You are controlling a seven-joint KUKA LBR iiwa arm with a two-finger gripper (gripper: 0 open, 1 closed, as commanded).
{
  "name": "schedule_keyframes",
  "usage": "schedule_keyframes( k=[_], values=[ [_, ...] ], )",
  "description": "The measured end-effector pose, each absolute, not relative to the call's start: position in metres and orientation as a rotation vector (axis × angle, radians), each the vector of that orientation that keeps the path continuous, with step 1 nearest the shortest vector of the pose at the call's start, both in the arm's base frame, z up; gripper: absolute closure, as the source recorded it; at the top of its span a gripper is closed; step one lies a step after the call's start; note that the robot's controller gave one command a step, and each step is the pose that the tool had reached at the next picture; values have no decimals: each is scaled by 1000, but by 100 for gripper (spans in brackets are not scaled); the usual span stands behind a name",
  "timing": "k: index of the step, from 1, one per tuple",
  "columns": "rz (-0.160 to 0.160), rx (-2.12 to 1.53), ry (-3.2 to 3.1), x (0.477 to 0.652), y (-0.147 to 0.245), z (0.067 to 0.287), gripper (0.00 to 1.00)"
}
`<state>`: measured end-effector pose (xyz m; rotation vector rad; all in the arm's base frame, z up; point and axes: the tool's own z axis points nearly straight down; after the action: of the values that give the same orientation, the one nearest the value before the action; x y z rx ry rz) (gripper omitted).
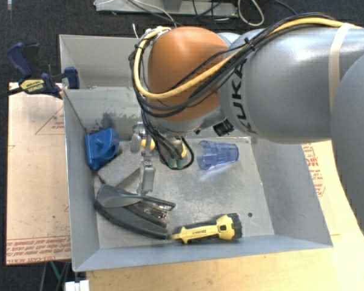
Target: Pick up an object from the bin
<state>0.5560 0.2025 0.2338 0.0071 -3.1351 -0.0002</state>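
My gripper hangs below the orange cover in the left half of the bin. Its two metal fingers are spread open with nothing between them. Their tips stand just above the top arm of a dark grey stapler, which lies along the front left of the bin floor. A blue plastic piece rests against the left wall, to the left of the gripper. A clear bluish plastic cup lies on its side to the gripper's right.
A yellow and black hand tool lies along the front wall, right of the stapler. The arm and its cables cover the back and right of the bin. Bare floor lies between the cup and the yellow tool.
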Motion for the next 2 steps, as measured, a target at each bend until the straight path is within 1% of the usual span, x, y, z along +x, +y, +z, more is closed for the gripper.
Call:
schedule_keyframes(
  k=[1, 2],
  values=[
    [-2, -1, -3143, 558, 201, 238, 0],
    [-5, -260, -3132, 538, 165, 107, 0]
  ],
)
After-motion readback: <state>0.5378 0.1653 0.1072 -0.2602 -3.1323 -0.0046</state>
